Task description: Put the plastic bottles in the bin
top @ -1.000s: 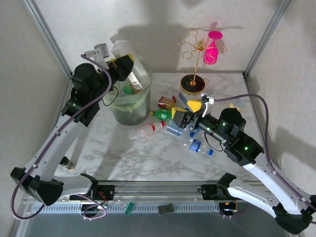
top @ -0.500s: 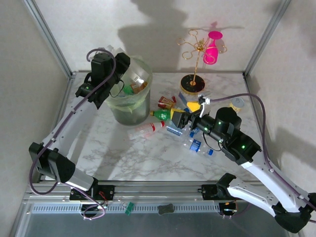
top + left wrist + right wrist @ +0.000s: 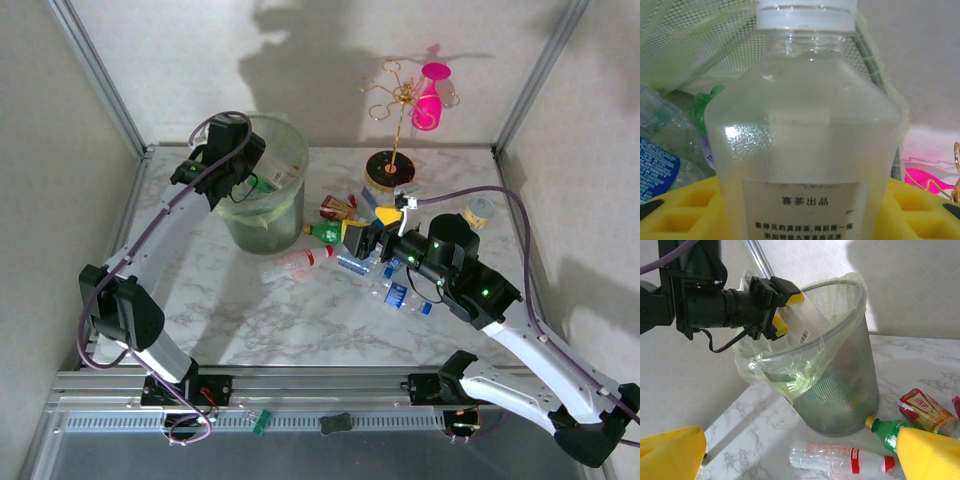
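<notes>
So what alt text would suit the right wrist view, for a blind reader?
The left gripper holds a clear labelled bottle tilted over the rim of the bin, a mesh basket lined with a pale green bag. On the table beside it lie a red-capped bottle and a green bottle.

The bin (image 3: pixel 852 390) is fine metal mesh, lined with a thin, crinkled, translucent pale-green plastic bag (image 3: pixel 790 376). The bottle (image 3: pixel 805 145) is cloudy, smooth plastic with a matt paper label (image 3: pixel 805 212). The desk (image 3: pixel 285 322) looks like polished marble.

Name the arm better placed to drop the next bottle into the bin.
Left: the left gripper holds a clear bottle at the bin's rim; the right gripper hangs open above loose bottles.
</notes>
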You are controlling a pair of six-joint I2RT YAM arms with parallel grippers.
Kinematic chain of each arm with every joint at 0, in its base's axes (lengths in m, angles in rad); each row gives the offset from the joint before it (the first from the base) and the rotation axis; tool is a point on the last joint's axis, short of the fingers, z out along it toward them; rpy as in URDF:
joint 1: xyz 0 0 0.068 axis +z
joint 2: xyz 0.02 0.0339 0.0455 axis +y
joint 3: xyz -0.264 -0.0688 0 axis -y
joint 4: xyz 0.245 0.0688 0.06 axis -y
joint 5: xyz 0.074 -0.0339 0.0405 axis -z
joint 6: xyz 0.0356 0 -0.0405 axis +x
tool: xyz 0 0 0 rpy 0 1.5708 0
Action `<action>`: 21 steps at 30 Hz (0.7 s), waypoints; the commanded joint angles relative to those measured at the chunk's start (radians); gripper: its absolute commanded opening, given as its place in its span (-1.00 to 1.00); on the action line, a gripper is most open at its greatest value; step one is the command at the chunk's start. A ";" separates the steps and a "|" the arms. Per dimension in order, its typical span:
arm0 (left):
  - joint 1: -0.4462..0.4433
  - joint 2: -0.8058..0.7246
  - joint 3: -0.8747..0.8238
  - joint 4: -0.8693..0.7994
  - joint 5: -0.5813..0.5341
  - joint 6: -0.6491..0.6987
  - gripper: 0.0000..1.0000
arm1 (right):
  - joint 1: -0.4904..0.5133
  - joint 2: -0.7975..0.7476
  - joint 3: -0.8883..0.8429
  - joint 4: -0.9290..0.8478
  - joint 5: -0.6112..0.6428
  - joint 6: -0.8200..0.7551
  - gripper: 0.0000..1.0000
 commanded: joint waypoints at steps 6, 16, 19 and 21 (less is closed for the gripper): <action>0.032 0.027 -0.024 -0.023 0.002 -0.120 0.12 | -0.006 0.004 -0.011 0.018 0.019 -0.021 0.96; 0.048 0.016 -0.014 -0.032 0.020 -0.113 0.58 | -0.010 -0.002 -0.007 0.011 0.028 -0.024 0.96; 0.054 -0.002 -0.012 -0.031 0.020 -0.100 0.71 | -0.010 -0.002 -0.010 0.014 0.026 -0.022 0.96; 0.056 -0.018 -0.009 -0.030 0.010 -0.083 0.74 | -0.010 -0.003 -0.012 0.016 0.024 -0.020 0.96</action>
